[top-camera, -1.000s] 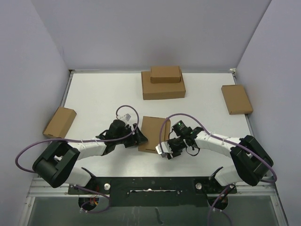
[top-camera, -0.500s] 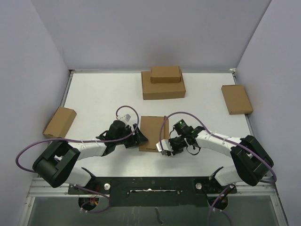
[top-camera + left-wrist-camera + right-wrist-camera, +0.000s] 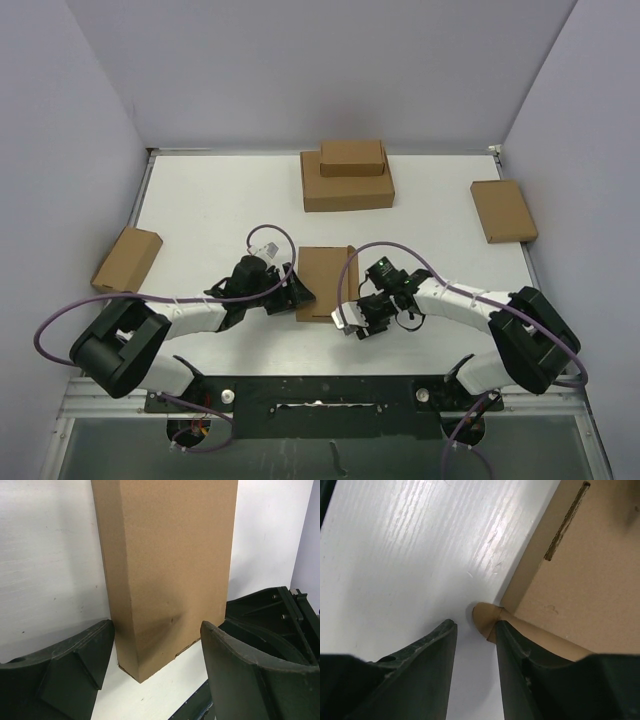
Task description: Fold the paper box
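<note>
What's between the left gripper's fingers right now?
The paper box's near corner sits between the left gripper's open fingers, on the white table. The left wrist view shows it.

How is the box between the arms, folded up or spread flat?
Folded up: the paper box has a top and side wall; one rounded tab sticks out at a corner.
</note>
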Motion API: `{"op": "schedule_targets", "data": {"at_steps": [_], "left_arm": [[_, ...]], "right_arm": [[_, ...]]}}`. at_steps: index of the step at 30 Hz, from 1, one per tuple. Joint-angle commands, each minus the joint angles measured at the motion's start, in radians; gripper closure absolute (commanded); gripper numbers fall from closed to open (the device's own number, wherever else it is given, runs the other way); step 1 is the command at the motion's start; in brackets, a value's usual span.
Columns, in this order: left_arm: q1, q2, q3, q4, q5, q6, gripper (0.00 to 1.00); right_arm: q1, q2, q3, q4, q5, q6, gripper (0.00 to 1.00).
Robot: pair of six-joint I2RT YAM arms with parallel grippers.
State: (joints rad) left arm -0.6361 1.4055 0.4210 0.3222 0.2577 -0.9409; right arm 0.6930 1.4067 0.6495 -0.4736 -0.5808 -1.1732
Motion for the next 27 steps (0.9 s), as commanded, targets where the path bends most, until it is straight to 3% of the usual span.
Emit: {"op": "schedule_targets", "data": {"at_steps": [1,14,20,27], "left_arm": [[-0.007,0.033,-0.008,0.019,-0.01,-0.001,0.31],[-0.008,0.07,-0.014,0.026,-0.012,0.007,0.31],[-0.008,0.084,-0.013,0.022,-0.016,0.015,0.31],[-0.007,0.095,-0.006,0.014,-0.015,0.023,0.31]], "right_arm": [[0.02,0.017,0.024,0.072,0.069,0.032,0.64],[0.014,0.002,0.045,0.108,0.105,0.122,0.89],[-0.013,-0.006,0.059,0.099,0.075,0.162,0.96],[-0.028,0.015,0.101,0.091,0.078,0.251,0.96]]}}
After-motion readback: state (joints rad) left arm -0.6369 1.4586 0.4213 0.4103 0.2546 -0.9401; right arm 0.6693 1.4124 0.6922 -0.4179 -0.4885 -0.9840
